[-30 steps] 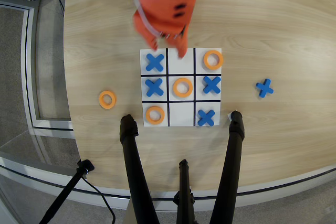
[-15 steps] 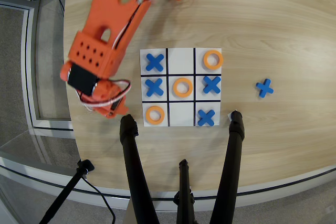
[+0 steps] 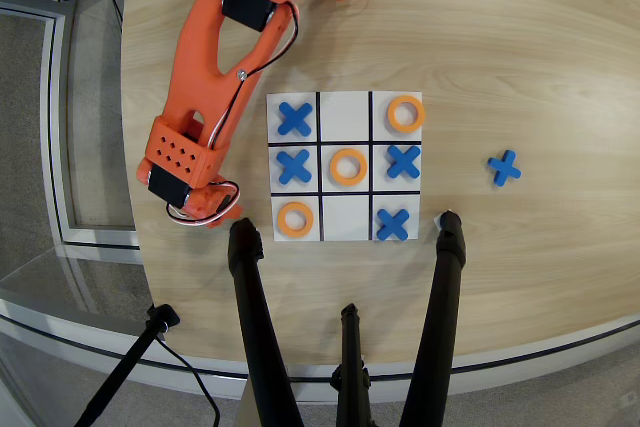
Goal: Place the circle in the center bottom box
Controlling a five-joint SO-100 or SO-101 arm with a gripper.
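The white 3x3 grid (image 3: 345,165) lies mid-table. Orange rings lie in its upper right cell (image 3: 405,113), its middle cell (image 3: 348,166) and its lower left cell (image 3: 295,218). No loose ring shows off the grid. The centre cell of the row nearest the arm's base (image 3: 345,115) is bare. The orange arm (image 3: 215,67) reaches down the left of the picture. Its gripper (image 3: 222,212) sits just left of the grid's lower left corner, mostly hidden under the wrist. Its jaws stand part open, but I cannot tell whether anything is in them.
Blue X pieces fill several grid cells (image 3: 294,118), and one loose X (image 3: 504,168) lies right of the grid. Black tripod legs (image 3: 252,327) (image 3: 442,307) rise from the near table edge. The table's left edge (image 3: 135,217) is close to the gripper.
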